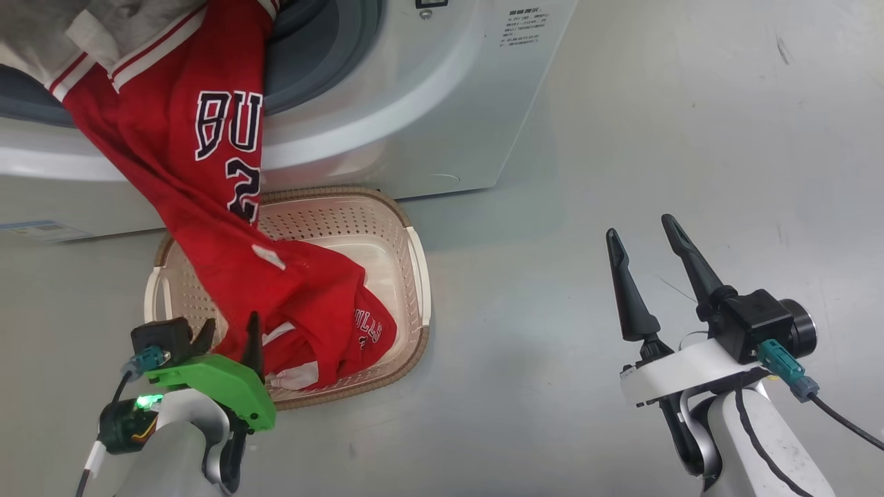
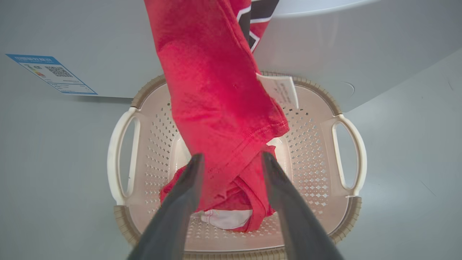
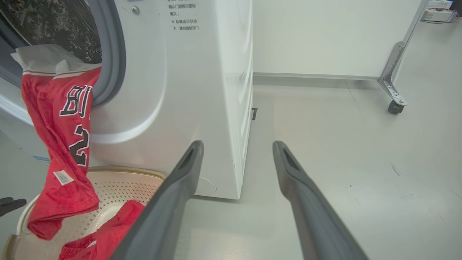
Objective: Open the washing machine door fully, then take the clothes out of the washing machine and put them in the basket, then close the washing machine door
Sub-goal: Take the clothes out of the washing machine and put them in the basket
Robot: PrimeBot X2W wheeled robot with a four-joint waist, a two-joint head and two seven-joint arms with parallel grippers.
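Left gripper [image 2: 232, 156] hung open and empty by the clothes [image 2: 216, 90]; a higher pinch would drag them off the washing machine [image 1: 428, 124] into the basket [image 2: 310, 151].

From the head we look steeply down on the floor [image 1: 690, 138] before the washing machine [image 1: 442, 103], its lower front along the top edge and the basket [image 1: 331, 193] left of centre. From the left wrist we hang close over the basket and face nearly straight down into it, the machine's front panel across the top. From the right wrist we sit low and farther back, facing almost level past the machine's right side towards a far wall [image 3: 325, 36]. All three views share the basket, the hanging clothes [image 1: 207, 207] and the machine's front.
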